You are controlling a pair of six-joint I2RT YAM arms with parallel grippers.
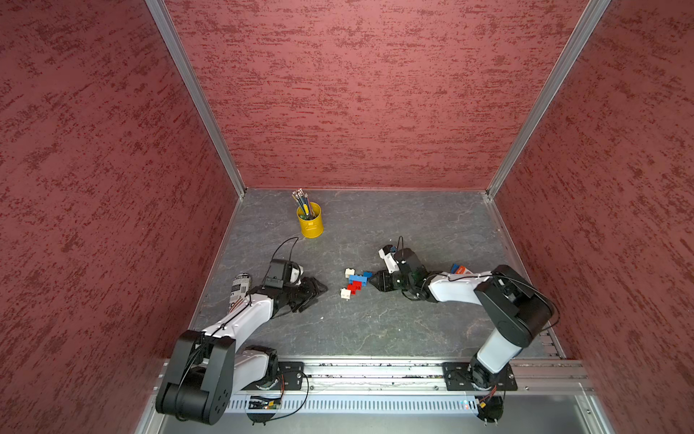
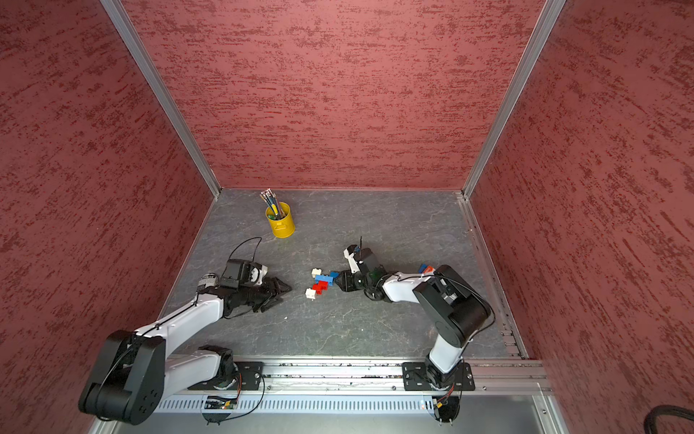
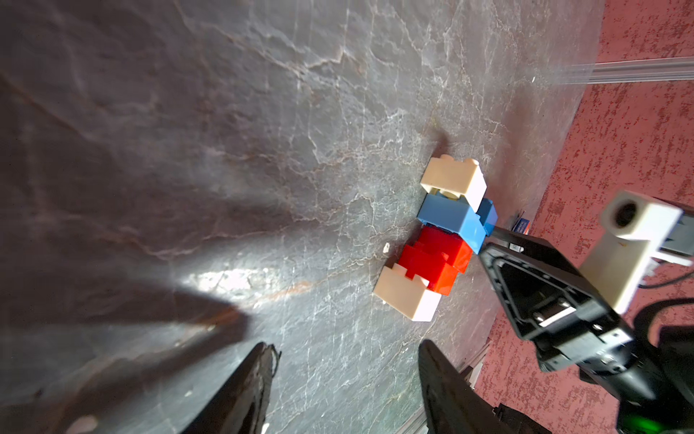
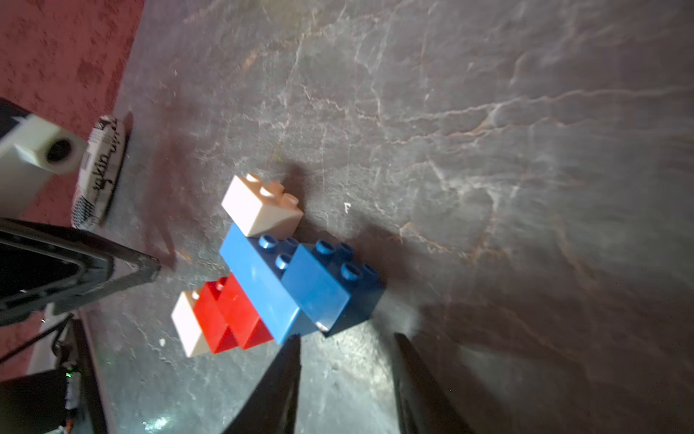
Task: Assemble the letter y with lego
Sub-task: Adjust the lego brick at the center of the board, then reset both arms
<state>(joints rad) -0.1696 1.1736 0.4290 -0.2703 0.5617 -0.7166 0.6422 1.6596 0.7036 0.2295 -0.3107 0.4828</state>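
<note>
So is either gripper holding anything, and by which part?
Nothing is held. The right gripper has its fingers apart beside the small blue brick of the letter y, not around it. The left gripper is open, clear of it.

Dim wrist views, blurred edges, glare, soft shadows

Left gripper (image 3: 346, 345) cut off by edge, printed can (image 1: 240, 287) half hidden, blue-red item (image 1: 461, 269) — mostly hidden

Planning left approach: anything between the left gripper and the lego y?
Just bare tabletop, plus a tiny white speck beside the letter y. The left wrist view shows it ahead of the left gripper; both top views agree.
</note>
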